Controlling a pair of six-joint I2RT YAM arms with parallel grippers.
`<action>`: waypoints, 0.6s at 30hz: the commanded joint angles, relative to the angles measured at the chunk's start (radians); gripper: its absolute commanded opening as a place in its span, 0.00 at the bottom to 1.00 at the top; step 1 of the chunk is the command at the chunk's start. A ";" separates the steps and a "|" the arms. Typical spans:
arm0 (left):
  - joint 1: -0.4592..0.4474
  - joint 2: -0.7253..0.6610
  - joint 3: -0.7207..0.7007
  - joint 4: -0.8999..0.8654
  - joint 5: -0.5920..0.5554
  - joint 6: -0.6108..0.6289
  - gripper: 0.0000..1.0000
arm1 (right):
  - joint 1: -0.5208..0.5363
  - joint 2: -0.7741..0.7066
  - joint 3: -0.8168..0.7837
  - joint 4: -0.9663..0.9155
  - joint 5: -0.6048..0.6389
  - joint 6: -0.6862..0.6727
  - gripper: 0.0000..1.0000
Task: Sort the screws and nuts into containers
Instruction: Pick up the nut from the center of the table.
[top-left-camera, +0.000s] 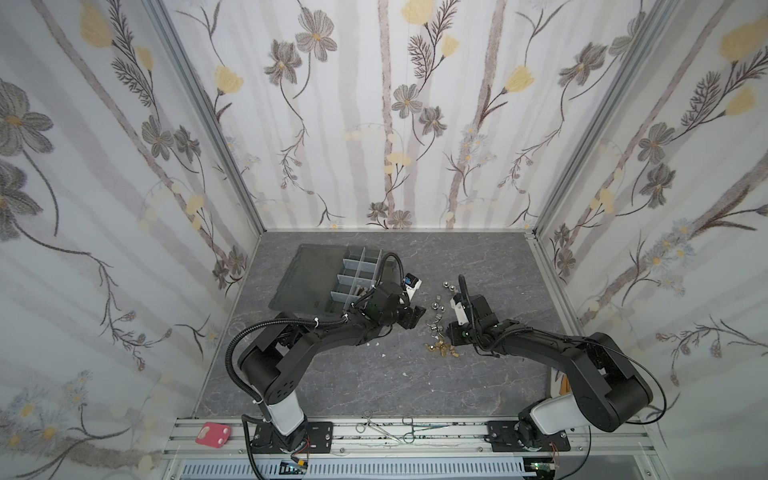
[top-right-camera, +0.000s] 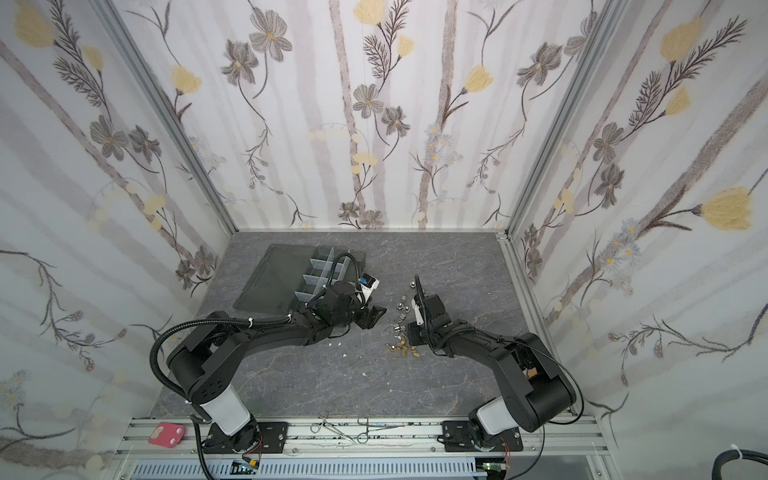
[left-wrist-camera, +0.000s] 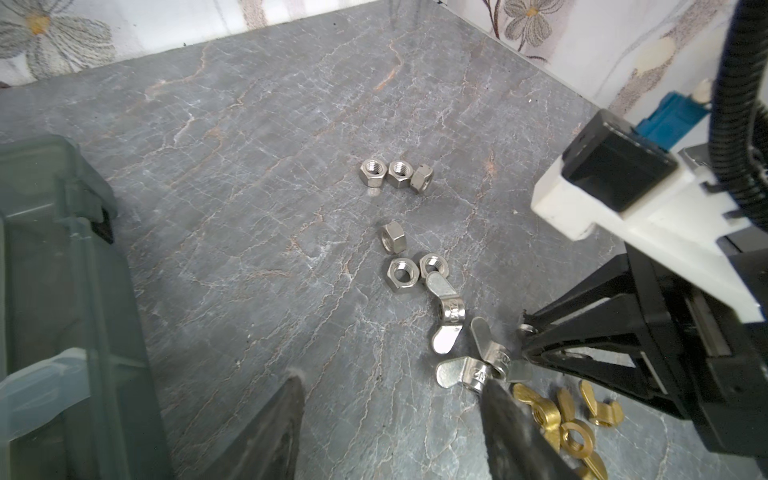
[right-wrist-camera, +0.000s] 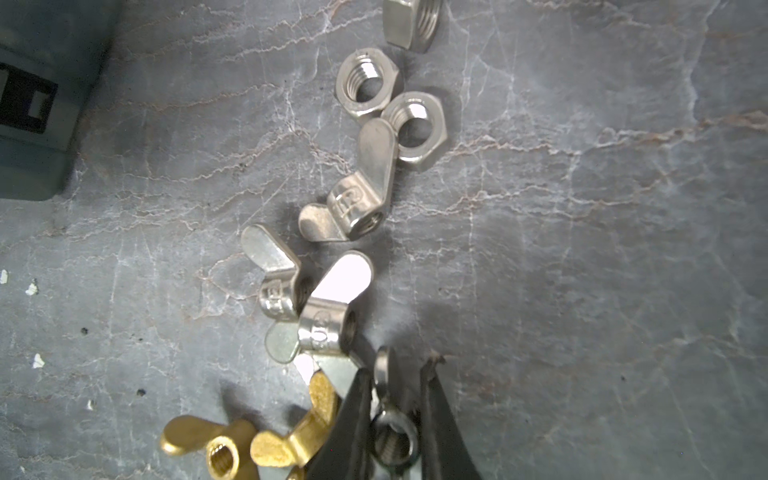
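Note:
Loose hardware lies mid-table in both top views: silver hex nuts (left-wrist-camera: 398, 174), silver wing nuts (left-wrist-camera: 448, 316) and brass wing nuts (left-wrist-camera: 571, 415). In the right wrist view my right gripper (right-wrist-camera: 398, 374) is shut on one silver wing nut (right-wrist-camera: 392, 432), right beside the brass pieces (right-wrist-camera: 291, 440). My left gripper (left-wrist-camera: 395, 378) hangs open over bare table just left of the pile, nothing between its fingers. The dark grey organizer box (top-left-camera: 309, 276) lies open at the back left, and its containers (top-left-camera: 357, 270) are partly hidden by the left arm.
Forceps-like scissors (top-left-camera: 386, 428) and a red pad (top-left-camera: 212, 434) rest on the front rail. White specks (top-left-camera: 376, 345) dot the table near the left arm. Flowered walls close in three sides. The two grippers (top-left-camera: 432, 326) nearly face each other across the pile.

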 joint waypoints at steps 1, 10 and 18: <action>0.007 -0.030 -0.022 0.076 -0.050 -0.022 0.67 | -0.001 -0.008 0.020 -0.004 0.021 0.003 0.06; 0.110 -0.175 -0.156 0.261 -0.029 -0.155 0.69 | 0.000 0.012 0.201 0.010 -0.022 -0.038 0.00; 0.277 -0.338 -0.234 0.263 -0.053 -0.223 0.69 | 0.022 0.168 0.431 0.085 -0.140 -0.006 0.00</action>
